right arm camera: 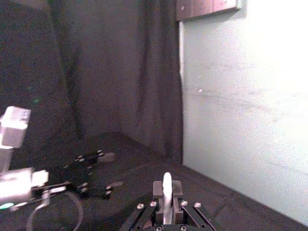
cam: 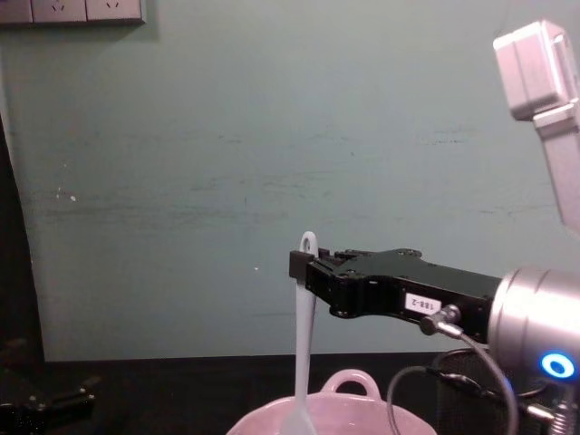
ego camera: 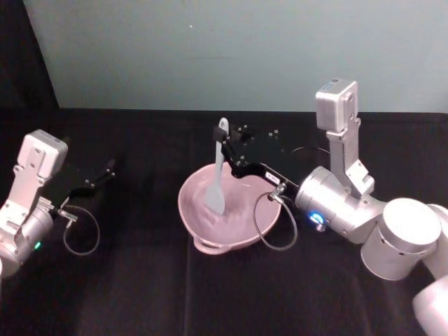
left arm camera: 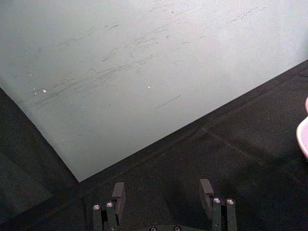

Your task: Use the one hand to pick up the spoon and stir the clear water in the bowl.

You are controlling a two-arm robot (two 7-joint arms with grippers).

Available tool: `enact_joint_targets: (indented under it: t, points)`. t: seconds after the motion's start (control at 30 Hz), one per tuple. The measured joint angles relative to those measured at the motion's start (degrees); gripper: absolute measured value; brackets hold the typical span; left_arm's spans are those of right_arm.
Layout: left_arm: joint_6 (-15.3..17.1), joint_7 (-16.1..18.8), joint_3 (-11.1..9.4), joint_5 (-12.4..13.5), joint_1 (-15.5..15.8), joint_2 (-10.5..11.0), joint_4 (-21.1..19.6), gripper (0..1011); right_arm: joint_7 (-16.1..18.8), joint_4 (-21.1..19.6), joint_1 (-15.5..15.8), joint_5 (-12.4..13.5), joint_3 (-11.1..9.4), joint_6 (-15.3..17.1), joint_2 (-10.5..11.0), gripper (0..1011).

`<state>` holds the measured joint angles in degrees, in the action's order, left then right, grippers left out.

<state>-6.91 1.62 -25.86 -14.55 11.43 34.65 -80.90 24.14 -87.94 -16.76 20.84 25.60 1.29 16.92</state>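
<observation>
About the spoon: looks light, thin and smooth, made of white plastic. Probably stiff enough to push water around, yet a bit bendy along the slim handle. Likely slippery when wet, so needs a firm pinch. Best taken high on the handle, just under the little hole, well away from the wet blade. Held that very way now: pinched near the top by the right hand, shut tight on the handle with the hole poking out above. Stands almost straight up, leaning a little, with the flat blade down inside the bowl. Hard to tell anything about the water from here. As for the bowl: pink, glossy, heavy-looking, set in the middle of the dark surface. Not likely to slide from a gentle stir, but breakable, so no hard knocks on its wall. As for the right arm: reaches in from the right, stretched nearly level over the far side of the bowl, with the blue light ring back at the wrist. Over on the left: the left hand, wide open, gripping nothing, parked low by the surface, well apart from the bowl.
</observation>
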Motion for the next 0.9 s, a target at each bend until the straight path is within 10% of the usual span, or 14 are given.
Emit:
enact_joint_targets:
  t: [0.47,0.9]
  points:
    - [0.0,0.0,0.0,0.0,0.0,0.0,0.0,1011,-5.65,5.54,-1.81,-7.92,-1.35,-8.33,-2.62,116]
    - [0.0,0.0,0.0,0.0,0.0,0.0,0.0,1011,-1.49,-3.21,1.06,-1.79,-5.37,1.86,0.79,116]
